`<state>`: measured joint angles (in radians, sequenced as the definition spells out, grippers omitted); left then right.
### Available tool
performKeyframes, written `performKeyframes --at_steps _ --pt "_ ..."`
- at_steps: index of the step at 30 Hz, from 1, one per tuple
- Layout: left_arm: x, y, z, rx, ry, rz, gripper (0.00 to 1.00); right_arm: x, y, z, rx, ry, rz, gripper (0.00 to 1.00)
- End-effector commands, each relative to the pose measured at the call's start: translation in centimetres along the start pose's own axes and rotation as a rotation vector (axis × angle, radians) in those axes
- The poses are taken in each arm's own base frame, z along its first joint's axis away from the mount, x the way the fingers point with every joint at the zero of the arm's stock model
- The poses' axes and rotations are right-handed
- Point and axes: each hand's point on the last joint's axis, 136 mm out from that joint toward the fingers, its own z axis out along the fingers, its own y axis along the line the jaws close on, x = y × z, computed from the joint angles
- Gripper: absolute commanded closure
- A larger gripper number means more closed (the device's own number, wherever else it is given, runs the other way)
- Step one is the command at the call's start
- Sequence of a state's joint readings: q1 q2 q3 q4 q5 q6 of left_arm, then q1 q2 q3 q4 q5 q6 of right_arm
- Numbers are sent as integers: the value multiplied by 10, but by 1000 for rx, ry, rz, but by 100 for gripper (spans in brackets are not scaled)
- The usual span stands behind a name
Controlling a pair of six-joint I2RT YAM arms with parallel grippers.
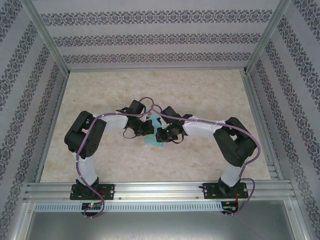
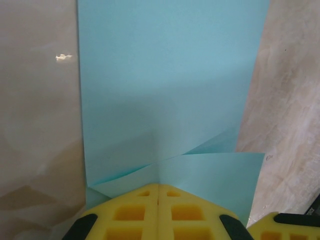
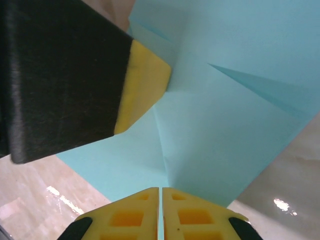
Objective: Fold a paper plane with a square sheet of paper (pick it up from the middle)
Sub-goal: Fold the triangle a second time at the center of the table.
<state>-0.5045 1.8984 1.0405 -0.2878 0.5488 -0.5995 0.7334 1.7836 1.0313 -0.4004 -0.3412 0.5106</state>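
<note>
The teal-blue sheet of paper (image 1: pixel 151 141) is held off the table at the middle, between the two wrists. It carries a centre crease and folded diagonal flaps (image 2: pixel 220 172). In the left wrist view the crease of the paper (image 2: pixel 165 75) runs straight into the seam of my left gripper (image 2: pixel 158 189), whose yellow pads are pressed together on it. My right gripper (image 3: pixel 160 192) is slightly open at the opposite edge of the paper (image 3: pixel 225 130), and a thin teal strip shows between its pads. The left gripper's finger (image 3: pixel 145 85) touches the paper just beyond. Seen from above, the left gripper (image 1: pixel 146 127) and right gripper (image 1: pixel 162 134) nearly meet.
The beige marbled table top (image 1: pixel 200 95) stretches around the arms, bounded by aluminium rails (image 1: pixel 155 190) at the front and patterned walls (image 1: pixel 150 35) on three sides. Purple cables (image 1: pixel 145 102) loop over both wrists.
</note>
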Motion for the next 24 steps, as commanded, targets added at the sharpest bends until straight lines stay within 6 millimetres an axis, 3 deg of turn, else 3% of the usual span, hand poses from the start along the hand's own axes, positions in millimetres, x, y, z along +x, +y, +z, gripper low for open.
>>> performKeyframes --at_steps 1,20,24 --pt "24 45 19 -152 54 -74 95 -4 6 2 12 -2 -14 89" --pt "26 51 20 -174 53 -85 95 18 -13 14 70 82 -15 89" --pt "26 51 20 -174 52 -88 95 13 -10 12 68 69 -23 89"
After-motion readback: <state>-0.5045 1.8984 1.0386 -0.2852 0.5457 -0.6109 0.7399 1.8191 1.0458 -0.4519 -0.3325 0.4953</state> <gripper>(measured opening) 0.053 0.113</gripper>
